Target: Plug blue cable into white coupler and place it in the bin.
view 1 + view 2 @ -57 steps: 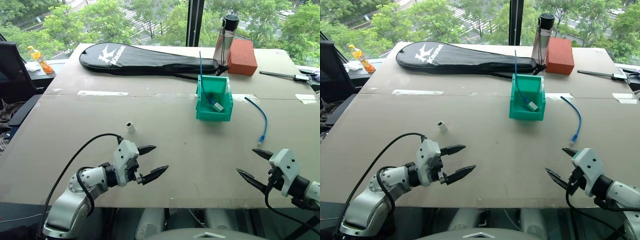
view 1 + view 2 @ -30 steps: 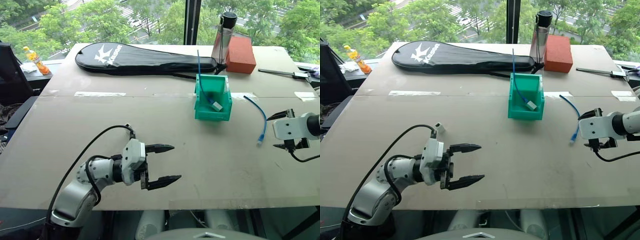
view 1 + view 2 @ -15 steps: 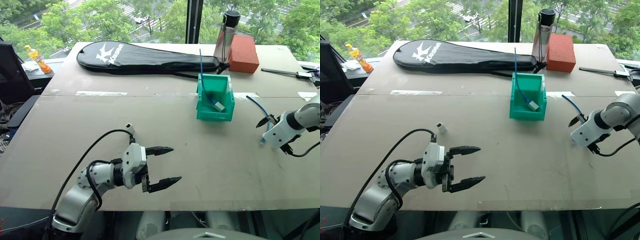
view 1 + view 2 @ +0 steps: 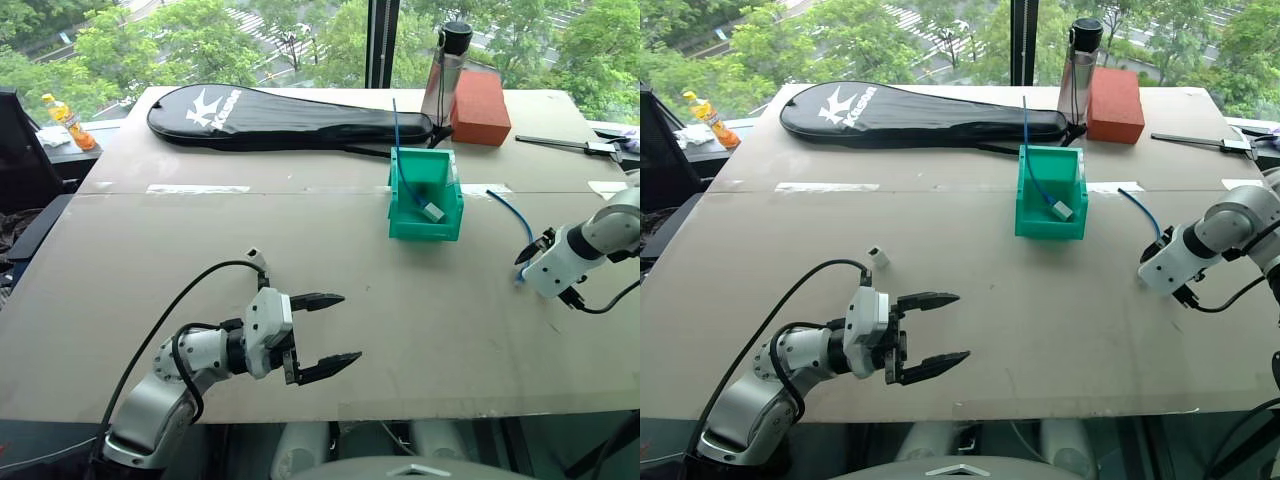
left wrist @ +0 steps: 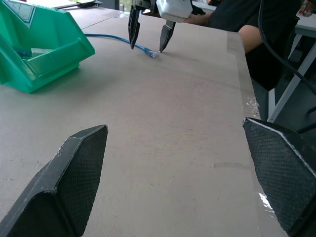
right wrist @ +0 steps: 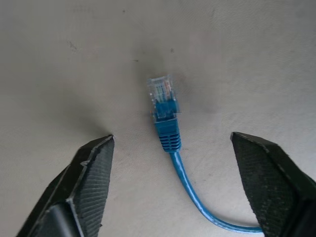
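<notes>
The blue cable (image 4: 524, 228) lies curved on the table, right of the teal bin (image 4: 425, 232). Its near clear plug (image 6: 160, 93) rests on the tabletop between the fingers of my right gripper (image 6: 172, 139). That gripper points down and is open, one finger on each side of the plug, neither touching it. The left wrist view shows the right gripper (image 5: 148, 35) astride the plug too. The tiny white coupler (image 4: 258, 256) sits on the table just behind my left wrist. My left gripper (image 4: 349, 326) hovers wide open and holds nothing.
The bin holds a straight blue cable with a greyish coupler (image 4: 433, 212). A black racket bag (image 4: 290, 115), a bottle (image 4: 449, 62) and a red block (image 4: 481, 100) line the far edge. A tool (image 4: 580, 148) lies far right. A person's arm (image 5: 256, 29) is beyond the table's right edge.
My right gripper came down onto the cable's near end, turned to point downward, and its fingers narrowed around the plug. The left arm shifted a little.
</notes>
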{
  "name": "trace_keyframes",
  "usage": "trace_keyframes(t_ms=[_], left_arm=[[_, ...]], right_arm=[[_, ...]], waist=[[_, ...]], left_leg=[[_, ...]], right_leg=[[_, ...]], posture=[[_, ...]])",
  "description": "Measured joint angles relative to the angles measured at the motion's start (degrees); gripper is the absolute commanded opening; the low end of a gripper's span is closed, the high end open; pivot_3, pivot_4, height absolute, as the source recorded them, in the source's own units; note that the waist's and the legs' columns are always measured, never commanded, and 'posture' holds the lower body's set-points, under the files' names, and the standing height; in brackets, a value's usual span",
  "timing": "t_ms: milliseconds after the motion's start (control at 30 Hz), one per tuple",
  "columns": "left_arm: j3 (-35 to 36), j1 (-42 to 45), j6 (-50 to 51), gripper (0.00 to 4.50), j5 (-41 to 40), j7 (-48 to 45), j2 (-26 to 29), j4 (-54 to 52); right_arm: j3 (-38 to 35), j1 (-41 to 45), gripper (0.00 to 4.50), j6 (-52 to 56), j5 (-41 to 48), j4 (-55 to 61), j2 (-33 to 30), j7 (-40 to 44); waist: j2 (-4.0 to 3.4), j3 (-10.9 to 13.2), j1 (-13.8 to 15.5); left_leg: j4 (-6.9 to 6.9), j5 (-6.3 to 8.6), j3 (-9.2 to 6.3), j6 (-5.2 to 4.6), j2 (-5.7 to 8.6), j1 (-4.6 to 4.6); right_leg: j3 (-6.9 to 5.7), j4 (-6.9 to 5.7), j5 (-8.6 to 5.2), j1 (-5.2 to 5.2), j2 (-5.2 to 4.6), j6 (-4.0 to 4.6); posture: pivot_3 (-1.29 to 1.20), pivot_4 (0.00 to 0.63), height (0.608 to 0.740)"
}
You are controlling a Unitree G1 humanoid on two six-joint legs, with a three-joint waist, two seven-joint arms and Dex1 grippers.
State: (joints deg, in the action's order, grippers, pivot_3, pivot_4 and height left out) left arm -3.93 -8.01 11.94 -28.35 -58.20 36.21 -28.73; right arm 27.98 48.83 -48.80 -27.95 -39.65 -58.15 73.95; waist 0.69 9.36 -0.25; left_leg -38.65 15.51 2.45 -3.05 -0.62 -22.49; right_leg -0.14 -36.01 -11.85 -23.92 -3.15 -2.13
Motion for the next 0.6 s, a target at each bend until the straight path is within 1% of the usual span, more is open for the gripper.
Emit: trace_keyframes(t_ms=[33,67,167,200,600], left_arm=[[0.0,0.0,0.0,4.5,0.0,0.0,0.0,0.0],[0.0,0.0,0.0,4.5,0.0,0.3,0.0,0.0],[0.0,0.0,0.2,4.5,0.0,0.8,0.2,-0.5],[0.0,0.1,0.5,4.5,0.0,1.0,0.3,-1.1],[0.0,0.9,2.2,4.5,-0.4,2.4,0.4,-2.3]], right_arm=[[0.0,0.1,2.0,-0.1,-0.1,-0.2,0.2,-0.1],[0.3,0.2,1.7,-0.2,-0.5,-0.8,0.4,-0.1],[0.6,0.3,0.28,-0.7,-1.3,-2.0,0.8,0.0],[0.8,0.5,0.04,-0.9,-1.5,-2.3,1.2,0.0],[0.8,1.5,0.04,-0.5,-1.1,-3.0,2.4,0.9]], waist=[[0.01,0.0,-0.4],[0.05,0.0,-0.5],[0.21,0.0,-0.8],[0.27,-0.1,-1.0],[0.29,-0.1,-1.9]], left_leg=[[0.0,0.01,0.0,-0.02,0.0,0.18],[0.01,0.02,0.0,-0.03,-0.01,0.34],[0.05,0.03,0.05,-0.05,-0.07,0.57],[0.05,0.03,0.15,-0.05,-0.16,0.64],[0.11,0.02,0.3,-0.02,-0.35,0.76]], right_leg=[[0.01,0.0,0.0,0.17,-0.02,0.0],[0.01,0.0,0.0,0.32,-0.02,0.0],[0.07,-0.01,0.05,0.49,0.0,0.08],[0.08,-0.01,0.12,0.5,0.01,0.18],[0.03,-0.09,0.17,0.5,0.06,0.26]], posture=[[0.0,0.15,0.74],[0.0,0.15,0.74],[0.0,0.15,0.74],[0.0,0.15,0.74],[0.0,0.15,0.74]])
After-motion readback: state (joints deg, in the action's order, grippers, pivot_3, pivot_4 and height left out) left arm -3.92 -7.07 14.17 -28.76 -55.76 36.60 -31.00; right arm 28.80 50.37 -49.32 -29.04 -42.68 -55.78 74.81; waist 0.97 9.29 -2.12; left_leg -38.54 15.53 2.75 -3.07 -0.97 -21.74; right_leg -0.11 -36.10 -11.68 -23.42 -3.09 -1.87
